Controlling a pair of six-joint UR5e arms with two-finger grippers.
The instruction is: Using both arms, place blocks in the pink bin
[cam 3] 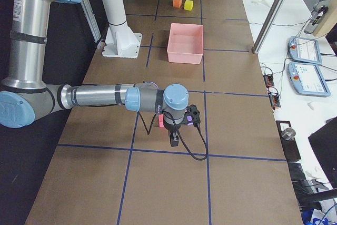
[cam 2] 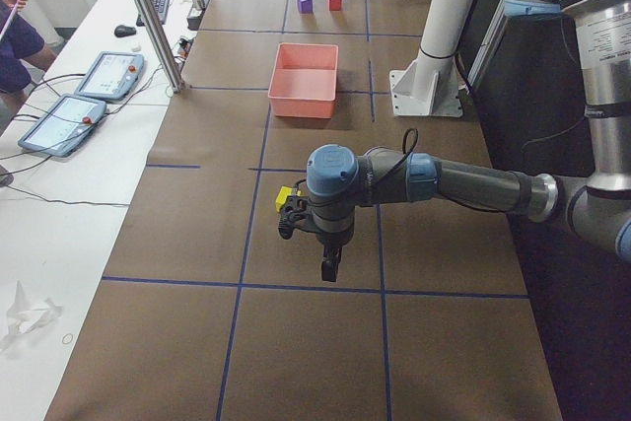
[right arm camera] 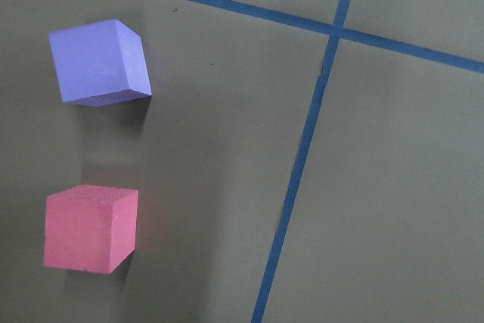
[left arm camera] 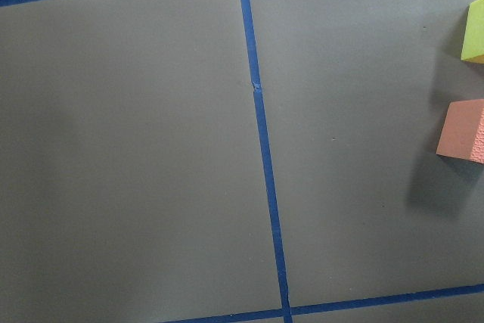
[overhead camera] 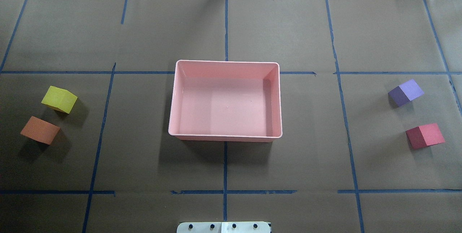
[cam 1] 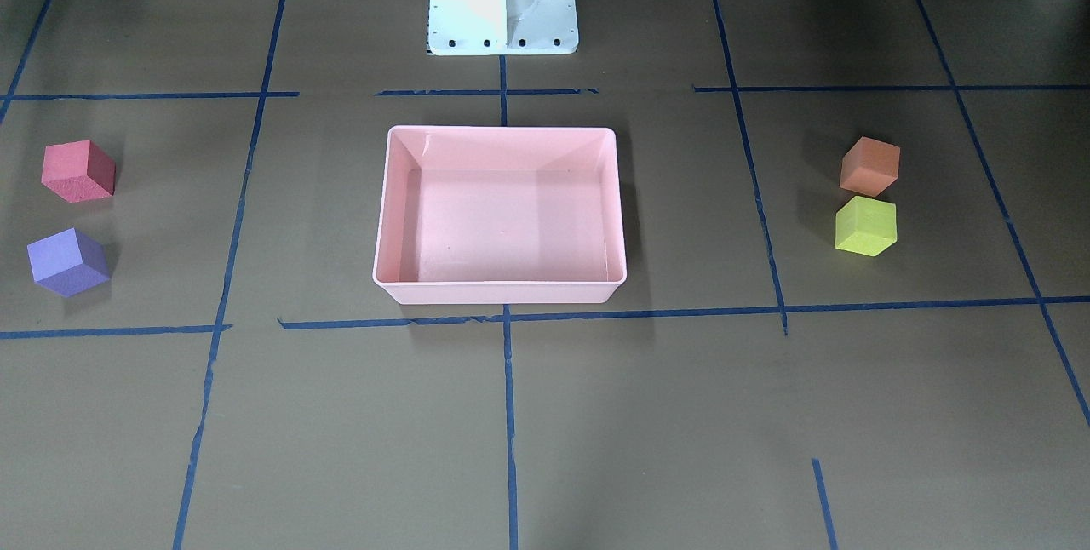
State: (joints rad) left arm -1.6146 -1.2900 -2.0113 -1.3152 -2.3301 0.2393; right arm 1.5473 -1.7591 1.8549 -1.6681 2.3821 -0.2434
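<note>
The pink bin stands empty at the table's middle. The yellow-green block and the orange block lie on the table at the robot's left. The purple block and the red-pink block lie at its right. The left gripper hangs above the table close to the yellow-green block. The right gripper hangs close to the red-pink block. Both grippers show only in the side views, so I cannot tell whether they are open or shut. The wrist views show no fingers.
The white pedestal base stands behind the bin on the robot's side. Blue tape lines grid the brown table cover. Tablets and cables lie on a side bench, beyond a metal post.
</note>
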